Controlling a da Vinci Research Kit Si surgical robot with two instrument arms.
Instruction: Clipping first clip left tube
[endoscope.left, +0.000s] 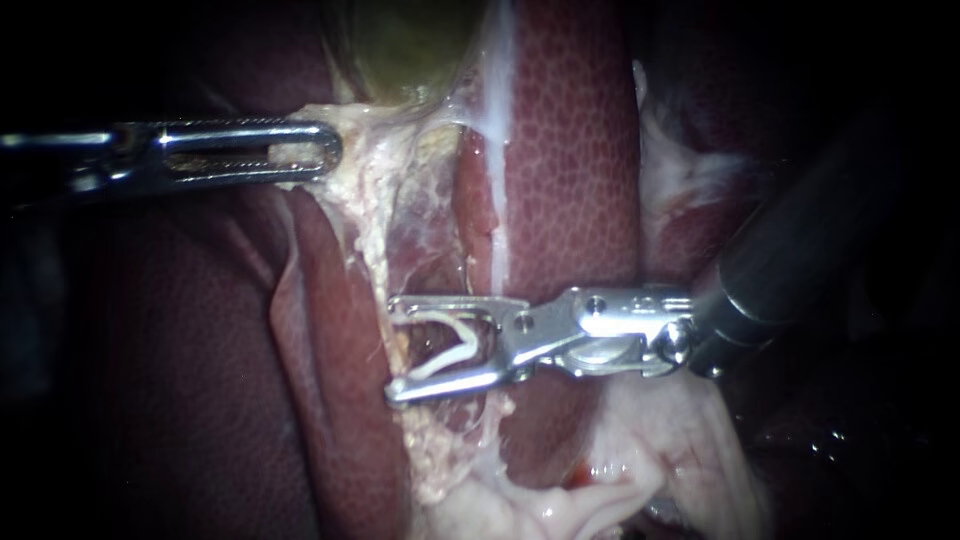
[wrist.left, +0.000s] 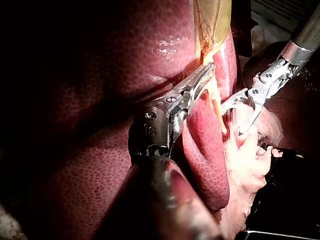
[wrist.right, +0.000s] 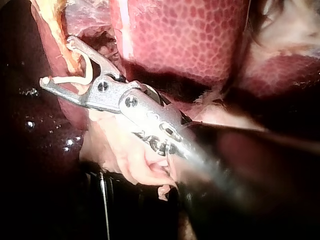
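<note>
Step in hand, as I read it: clip lined up, not yet closed.

Liver (endoscope.left: 570, 150) fills the endoscope view, w/ the gallbladder (endoscope.left: 410, 50) at 12 o'clock.

Left instrument (endoscope.left: 320, 155) enters from 9 o'clock. Its jaws are pressed together on pale tissue (endoscope.left: 345, 125) just under the gallbladder, which looks taut.

Right instrument (endoscope.left: 395, 345) enters from 3 o'clock, tips just below centre. Its jaws are spread wide and carry an open clip (endoscope.left: 470, 340), one leg seated along each jaw.

Tube (endoscope.left: 372, 240), a pale fatty strand, runs from the held tissue down towards 6 o'clock and crosses at the jaw tips. Can't tell if it sits fully inside the clip.

Next move prob. calls for a slight advance towards 9 o'clock so the tube lies deep in the clip, then a squeeze. The left instrument should hold its tension.

Containers: none show. The clip in the right jaws is the only thing held inside anything.
</note>
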